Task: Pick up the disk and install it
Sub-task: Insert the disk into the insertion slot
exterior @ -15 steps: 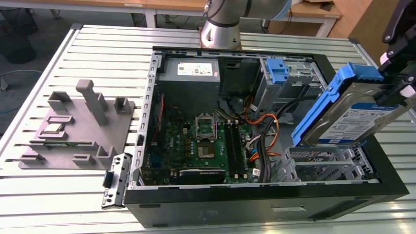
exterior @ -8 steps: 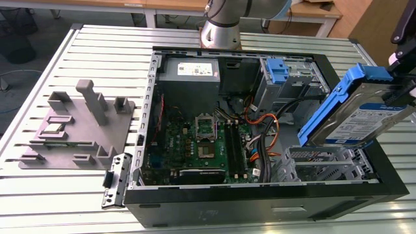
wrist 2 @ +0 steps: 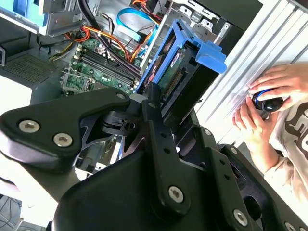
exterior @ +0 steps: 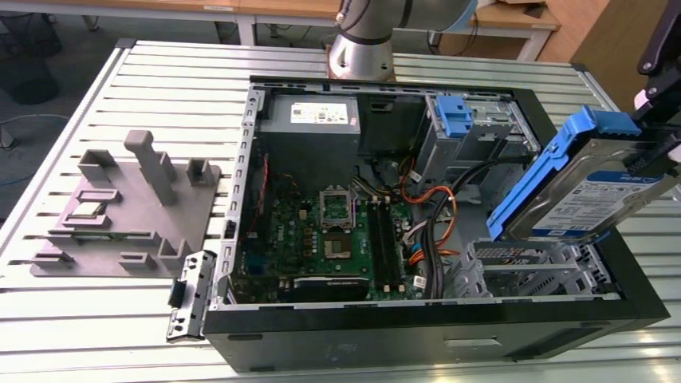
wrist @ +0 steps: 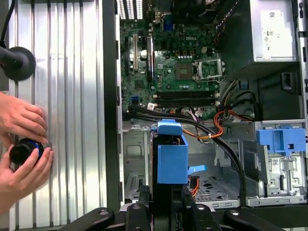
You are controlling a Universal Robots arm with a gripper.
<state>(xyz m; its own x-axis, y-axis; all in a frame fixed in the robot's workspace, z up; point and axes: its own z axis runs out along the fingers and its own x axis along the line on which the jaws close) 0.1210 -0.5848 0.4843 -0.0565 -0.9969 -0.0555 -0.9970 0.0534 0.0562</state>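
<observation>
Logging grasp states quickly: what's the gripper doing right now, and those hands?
Gripper: closed on the disk, above the open case.
Person's hands: cupping a small black round object.

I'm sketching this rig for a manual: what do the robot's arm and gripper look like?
The arm is a round, silver-grey tube. The gripper is matte black, built of flat hinged links with rounded ends, fastened by silver screws.
</observation>
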